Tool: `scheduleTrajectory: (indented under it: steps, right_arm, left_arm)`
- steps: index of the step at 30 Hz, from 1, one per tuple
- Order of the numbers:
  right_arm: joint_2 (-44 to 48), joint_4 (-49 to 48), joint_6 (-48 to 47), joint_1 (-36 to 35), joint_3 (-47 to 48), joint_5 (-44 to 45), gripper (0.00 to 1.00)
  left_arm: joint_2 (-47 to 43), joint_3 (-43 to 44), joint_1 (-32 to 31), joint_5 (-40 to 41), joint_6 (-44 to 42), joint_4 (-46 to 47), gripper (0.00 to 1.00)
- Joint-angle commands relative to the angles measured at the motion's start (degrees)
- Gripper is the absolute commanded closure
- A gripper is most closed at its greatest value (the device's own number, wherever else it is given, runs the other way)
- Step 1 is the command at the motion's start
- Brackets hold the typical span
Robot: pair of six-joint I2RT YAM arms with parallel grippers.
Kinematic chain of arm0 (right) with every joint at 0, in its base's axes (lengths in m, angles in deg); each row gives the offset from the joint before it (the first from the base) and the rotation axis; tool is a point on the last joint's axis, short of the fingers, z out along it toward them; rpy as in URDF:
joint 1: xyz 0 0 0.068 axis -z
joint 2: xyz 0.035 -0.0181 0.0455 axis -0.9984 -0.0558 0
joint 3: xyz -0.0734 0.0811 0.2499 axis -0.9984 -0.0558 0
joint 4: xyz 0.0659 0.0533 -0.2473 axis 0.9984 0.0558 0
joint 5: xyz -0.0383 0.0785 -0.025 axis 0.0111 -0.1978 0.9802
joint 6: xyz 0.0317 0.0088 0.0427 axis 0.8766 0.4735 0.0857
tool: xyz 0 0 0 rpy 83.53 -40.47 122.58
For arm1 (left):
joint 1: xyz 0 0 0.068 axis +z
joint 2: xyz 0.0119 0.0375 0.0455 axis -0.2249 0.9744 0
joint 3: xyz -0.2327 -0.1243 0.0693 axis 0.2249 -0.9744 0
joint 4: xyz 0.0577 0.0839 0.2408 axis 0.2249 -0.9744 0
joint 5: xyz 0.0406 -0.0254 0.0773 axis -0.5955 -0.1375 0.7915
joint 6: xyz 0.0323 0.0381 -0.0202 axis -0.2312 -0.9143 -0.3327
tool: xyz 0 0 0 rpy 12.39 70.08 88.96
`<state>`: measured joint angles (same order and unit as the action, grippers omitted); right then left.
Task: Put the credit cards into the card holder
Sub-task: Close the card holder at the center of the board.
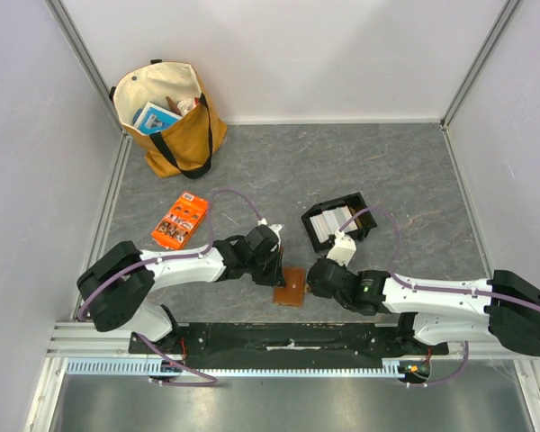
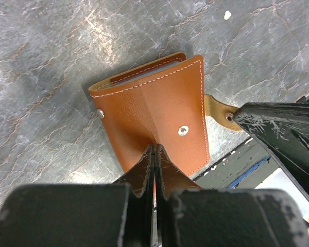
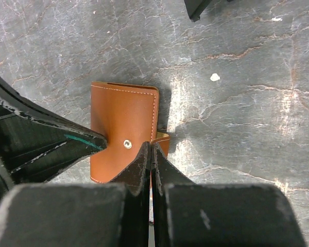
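The card holder [image 2: 154, 110] loses its near edge behind the closed jaws of the left gripper [image 2: 154, 149], its inside pockets are out of sight, and from above the pale credit cards [image 1: 327, 225] in the black tray [image 1: 360, 203] are too small to count.

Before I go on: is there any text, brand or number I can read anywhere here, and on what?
No text reads clearly in any view.
Orange packet: printed, too small to read.
Blue item in the tote bag: print blurred, unreadable.
Wallet: no lettering visible, only snaps.
Cards in the tray: no print legible.
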<state>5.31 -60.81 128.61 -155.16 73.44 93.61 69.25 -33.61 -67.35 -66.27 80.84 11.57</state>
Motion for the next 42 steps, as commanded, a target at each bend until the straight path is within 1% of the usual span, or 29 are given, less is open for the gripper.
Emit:
scheduleTrajectory:
  steps: [1, 8, 22, 25, 26, 29, 33, 37, 39, 41, 42]
  right_arm:
    - [1.6, -0.1, -1.1, 0.2, 1.8, 1.2, 1.0]
    - [-0.2, -2.7, -3.4, 0.2, 2.4, -1.5, 0.99]
    - [-11.7, -6.9, -5.0, 0.2, 8.2, -4.3, 0.99]
    - [-13.6, -6.9, -5.5, 0.2, 9.1, -5.4, 0.97]
    - [-13.6, -6.4, -5.5, 0.2, 9.4, -5.4, 0.94]
    - [-11.6, -5.5, -5.6, 0.2, 8.9, -4.8, 0.86]
    - [-6.3, -4.5, -5.9, 0.2, 7.5, -3.4, 0.75]
    - [0.9, -3.6, -5.9, 0.2, 5.1, -0.9, 0.68]
    - [3.6, -3.1, -5.6, 0.2, 3.8, 0.4, 0.68]
    - [5.5, -1.5, -4.2, 0.2, 2.8, 1.4, 0.7]
    - [6.2, -0.3, -2.8, 0.2, 2.2, 1.8, 0.73]
  left_arm:
    - [2.1, -0.6, -0.1, -0.1, 0.5, 1.6, 0.98]
    - [4.0, -0.9, -0.1, 0.7, 1.7, 1.7, 0.98]
    - [3.4, -1.7, -0.1, 1.0, 2.3, 1.6, 0.98]
    - [3.0, -2.0, -0.1, 1.5, 2.7, 1.6, 0.98]
    - [2.8, -2.0, -0.1, 1.4, 2.7, 1.6, 0.98]
    - [2.5, -2.2, -0.1, 1.6, 2.8, 1.5, 0.98]
    - [2.5, -2.3, -0.1, 1.8, 3.0, 1.3, 0.98]
    - [2.4, -2.2, -0.1, 2.0, 3.0, 1.3, 0.98]
    - [2.3, -2.2, -0.1, 2.0, 3.0, 1.3, 0.98]
    - [2.4, -2.2, -0.1, 2.0, 2.9, 1.1, 0.98]
    - [2.2, -2.2, -0.1, 2.0, 3.0, 1.1, 0.98]
